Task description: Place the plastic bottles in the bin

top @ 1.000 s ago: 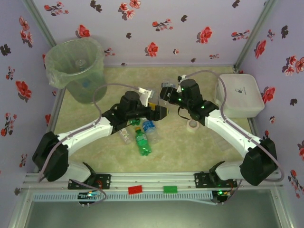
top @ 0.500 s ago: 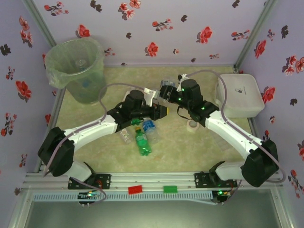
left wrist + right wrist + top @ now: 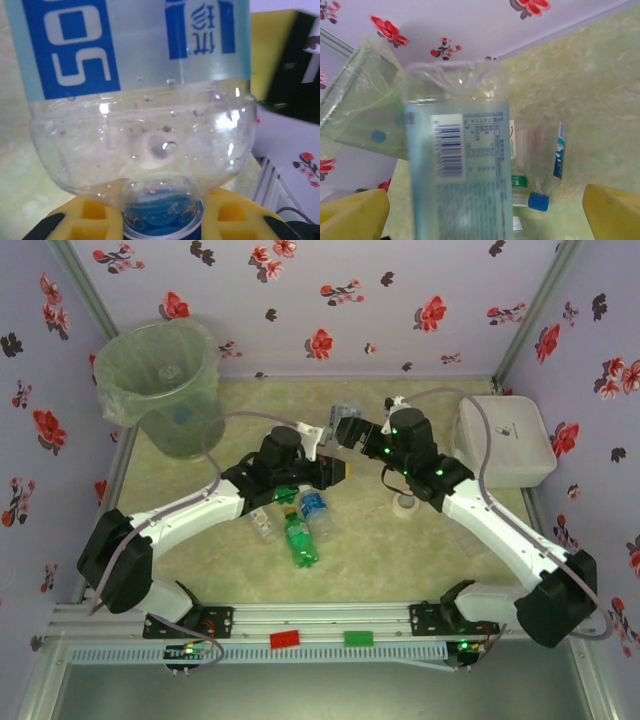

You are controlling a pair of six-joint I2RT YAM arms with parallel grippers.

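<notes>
Left pincer (image 3: 160, 225): clenched on clear blue-labelled plastic bottle (image 3: 140, 100).
Right pincer (image 3: 482, 210): released.
Remaining: several loose bottles (image 3: 300, 538), near green-bagged round bin (image 3: 190, 435).

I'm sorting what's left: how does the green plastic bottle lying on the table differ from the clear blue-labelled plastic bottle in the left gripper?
Colour: the green plastic bottle is tinted green; the clear blue-labelled plastic bottle is see-through with a blue cap. State: the green one lies free on the table; the clear one is clamped at its cap end by the left gripper. Both are outside the bin.
</notes>
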